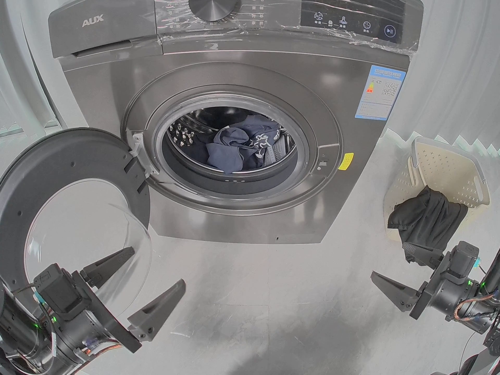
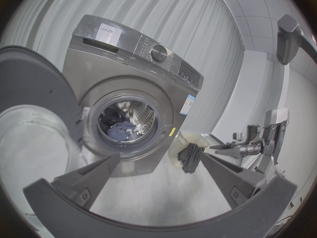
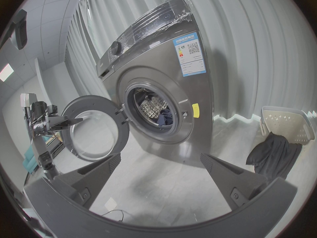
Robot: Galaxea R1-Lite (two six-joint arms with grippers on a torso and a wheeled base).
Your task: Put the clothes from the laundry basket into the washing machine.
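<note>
The head view looks forward and down from above onto the washing machine (image 1: 323, 95), near enough that its front spans most of the width, with the floor (image 1: 271, 298) below. The left wrist view sits low beside the open door (image 2: 29, 80), on the robot's left, facing the machine's front from farther back. The right wrist view faces it from the other side (at about the height of the door). All three share the drum opening (image 1: 219, 118) and the laundry basket (image 1: 453, 170).
</note>
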